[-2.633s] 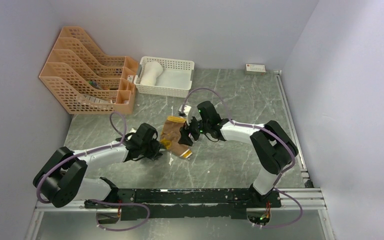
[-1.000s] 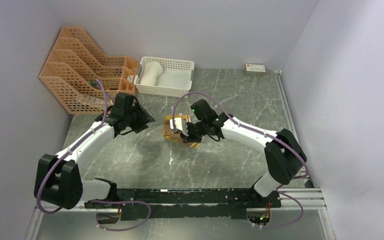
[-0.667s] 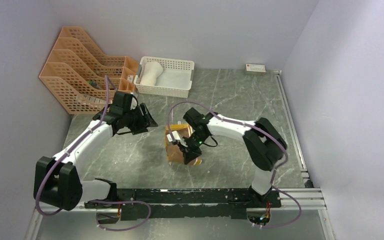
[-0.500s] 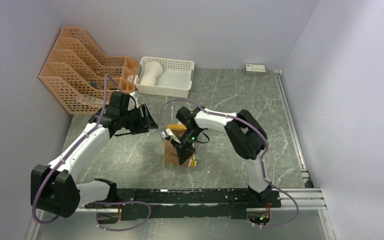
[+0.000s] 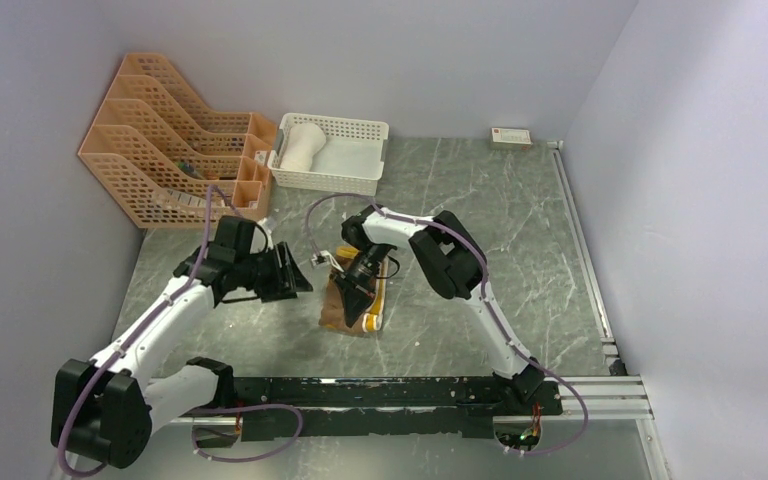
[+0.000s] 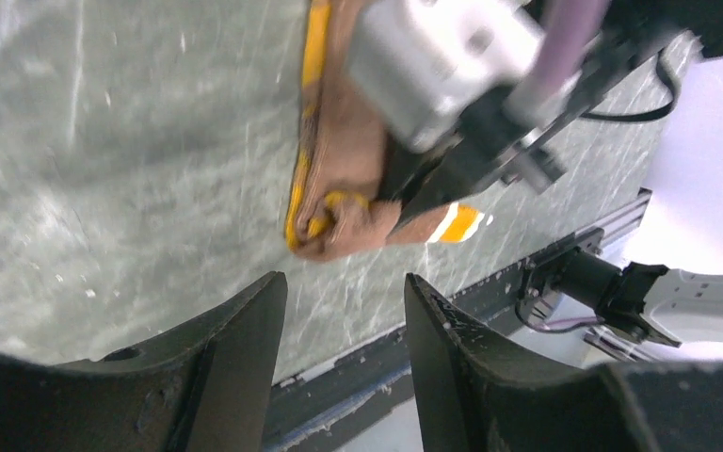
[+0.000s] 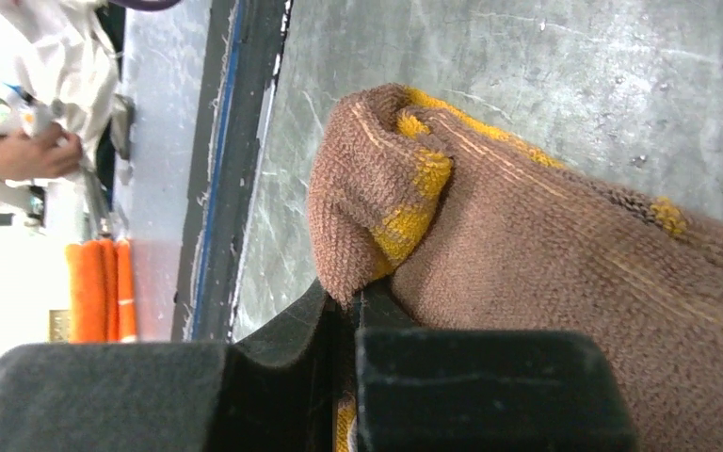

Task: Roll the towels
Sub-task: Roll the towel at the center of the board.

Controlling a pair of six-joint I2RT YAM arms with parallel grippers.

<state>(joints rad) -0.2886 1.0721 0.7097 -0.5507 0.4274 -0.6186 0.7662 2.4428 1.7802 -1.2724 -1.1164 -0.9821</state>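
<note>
Towels first: the brown towel (image 5: 338,308) with mustard-yellow patches lies on the grey marbled table (image 5: 480,230) between the two arms, a little toward the near edge. The cream-white towel (image 5: 300,146) sits rolled in the left end of the white lattice basket (image 5: 355,180) at the far side. Just left of the basket stands the orange file rack (image 5: 160,150).

The right arm (image 5: 400,225) is folded back on itself, its wrist pointing down and toward the near edge over the brown towel. The right jaws are together, clamped on a doubled-over fold of the cloth where a yellow patch shows; the right wrist view has that fold pinched right at the tips. The free end of the towel is bunched and lies on the table.

The left arm (image 5: 160,320) reaches in from the left. The left jaws stand apart with nothing between them, aimed at the towel and near it but not touching.

A second ago the right arm was stretched out with the towel bunched farther from the near edge. Since then its elbow has swung in and the cloth has been drawn toward the near rail, so it now lies longer, running front to back. The left jaws were then back by the file rack and have come closer to the towel. The cream-white towel and the basket have not moved.
</note>
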